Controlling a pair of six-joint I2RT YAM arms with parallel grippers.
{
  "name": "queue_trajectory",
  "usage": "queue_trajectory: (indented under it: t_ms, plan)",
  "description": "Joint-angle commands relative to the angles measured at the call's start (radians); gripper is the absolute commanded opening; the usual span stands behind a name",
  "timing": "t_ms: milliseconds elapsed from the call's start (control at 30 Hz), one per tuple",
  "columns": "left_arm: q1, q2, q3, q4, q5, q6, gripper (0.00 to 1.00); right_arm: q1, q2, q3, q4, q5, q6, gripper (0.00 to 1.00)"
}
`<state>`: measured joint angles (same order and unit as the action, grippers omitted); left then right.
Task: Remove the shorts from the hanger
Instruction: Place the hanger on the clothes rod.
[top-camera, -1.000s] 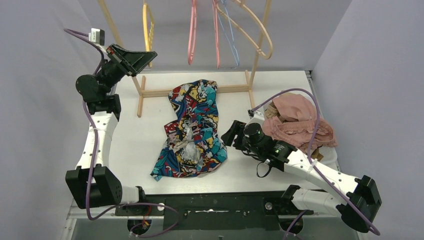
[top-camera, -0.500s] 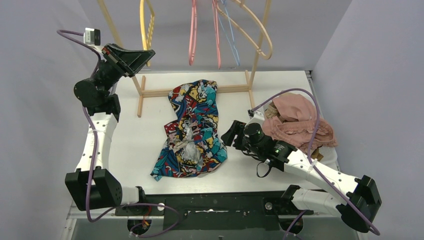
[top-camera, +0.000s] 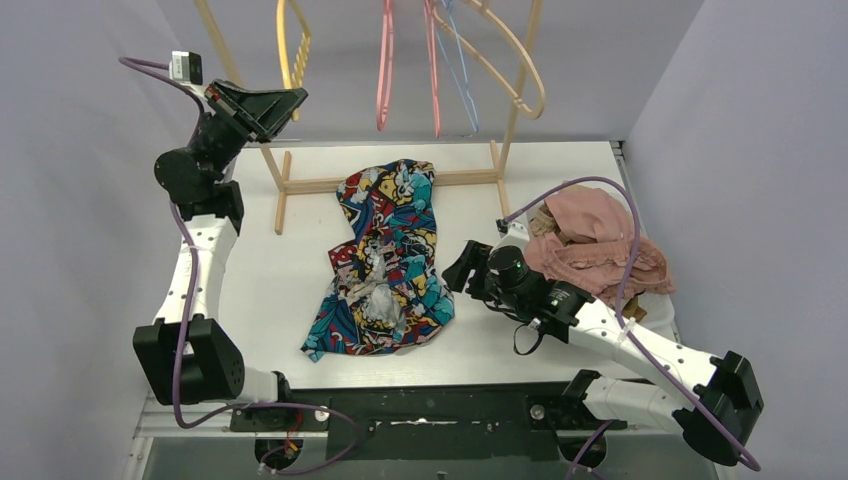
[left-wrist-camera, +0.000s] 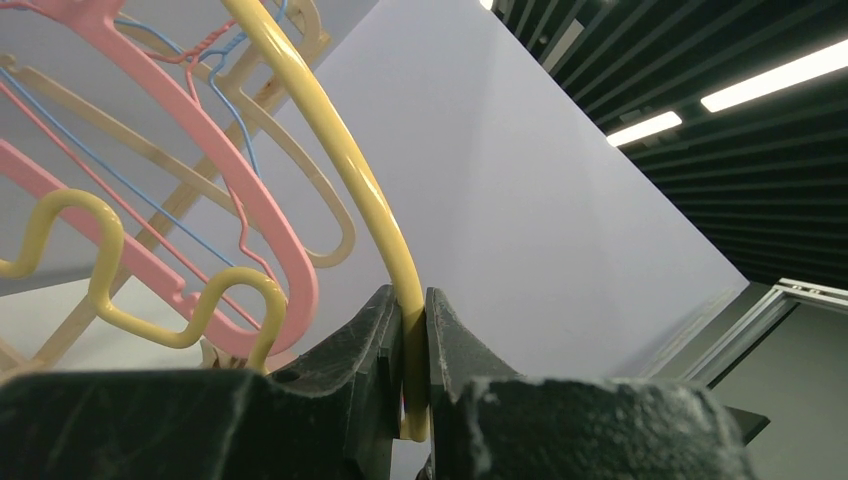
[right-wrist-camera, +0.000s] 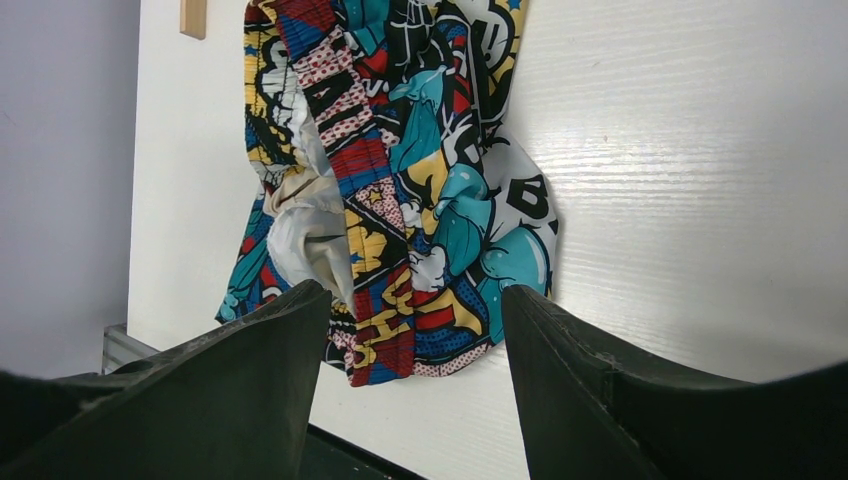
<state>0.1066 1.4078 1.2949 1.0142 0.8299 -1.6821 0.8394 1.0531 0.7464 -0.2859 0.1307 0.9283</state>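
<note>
pinching the yellow hanger (left-wrist-camera: 330, 130) up on the wooden rack (top-camera: 310, 185), the left gripper (left-wrist-camera: 413, 320) is clamped on its rod. the comic-print shorts (top-camera: 385, 260) lie crumpled on the table (top-camera: 270, 280) just in front of the rack; the right gripper (right-wrist-camera: 410, 300), near the rack's right foot, gapes wide, empty.

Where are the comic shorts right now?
In the top view, the comic-print shorts lie crumpled on the middle of the table, in front of the wooden rack and just left of the right gripper.
</note>
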Motion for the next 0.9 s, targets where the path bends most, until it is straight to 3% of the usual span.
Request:
queue_trajectory:
  t_ms: [0,100,167,267,367,867]
  plan:
    - [0.004,-0.018,-0.001,0.092,-0.041,0.010,0.00,0.006,-0.034,0.025,0.028,0.023,-0.003,0.64]
    - [0.005,-0.035,-0.053,0.084,-0.038,0.029,0.00,0.006,-0.038,0.024,0.030,0.023,-0.004,0.65]
    - [0.005,-0.047,-0.084,0.078,-0.033,0.045,0.07,0.005,-0.039,0.025,0.035,0.019,-0.006,0.65]
    - [0.005,-0.046,-0.085,0.048,-0.025,0.074,0.00,0.005,-0.039,0.029,0.036,0.013,-0.009,0.66]
    - [0.005,-0.035,-0.066,0.024,-0.006,0.100,0.05,0.006,-0.037,0.033,0.035,0.009,-0.011,0.66]
    - [0.007,0.030,0.025,0.124,0.013,-0.008,0.02,0.006,-0.041,0.027,0.038,0.012,-0.007,0.66]
